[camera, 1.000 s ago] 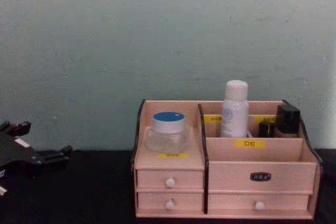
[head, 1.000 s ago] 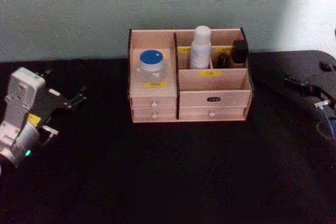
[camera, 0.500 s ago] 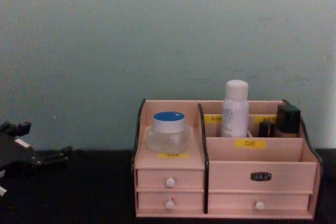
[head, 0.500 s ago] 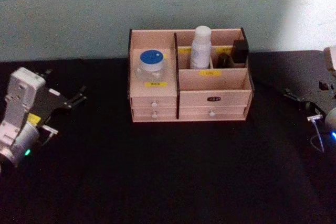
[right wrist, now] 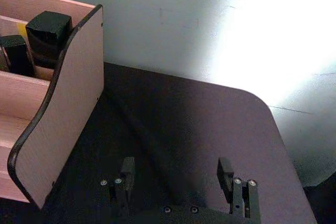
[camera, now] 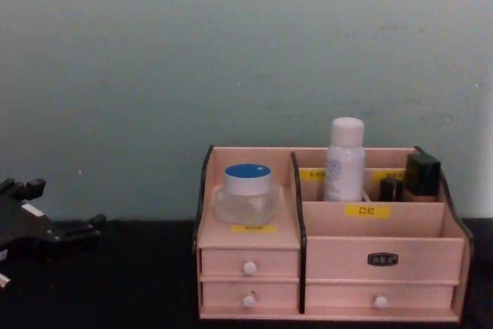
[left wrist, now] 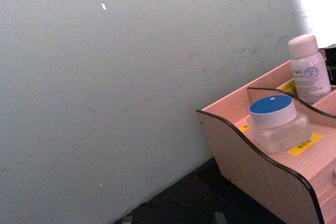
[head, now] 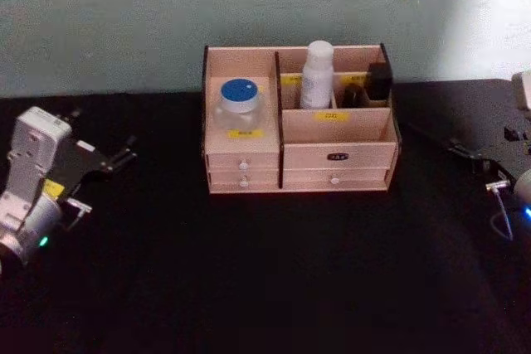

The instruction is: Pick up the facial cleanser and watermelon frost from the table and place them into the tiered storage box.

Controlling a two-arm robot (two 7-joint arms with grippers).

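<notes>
The pale wooden tiered storage box [head: 357, 155] [camera: 420, 256] stands at the back middle of the black table. The watermelon frost [head: 239, 102] [camera: 247, 193] [left wrist: 275, 123], a squat clear jar with a blue lid, rests on the box's left step. Upright in the back compartment stands the white facial cleanser [head: 316, 75] [camera: 344, 159] [left wrist: 310, 70]. My left gripper [head: 104, 134] [camera: 68, 204] hovers open at the table's left side, well away from the box. My right gripper [head: 474, 159] [right wrist: 176, 174] is open and empty to the right of the box's side wall [right wrist: 68, 103].
Small dark bottles [head: 377, 80] [camera: 420, 176] [right wrist: 47, 32] fill the box's back right compartment. Two rows of drawers with white knobs [camera: 249, 268] face me. A pale green wall [camera: 231, 52] rises right behind the box. Bare black tabletop [head: 274, 271] spreads in front.
My right gripper has come down a little. The left gripper has barely shifted. The jar and bottle stay where they were in the box.
</notes>
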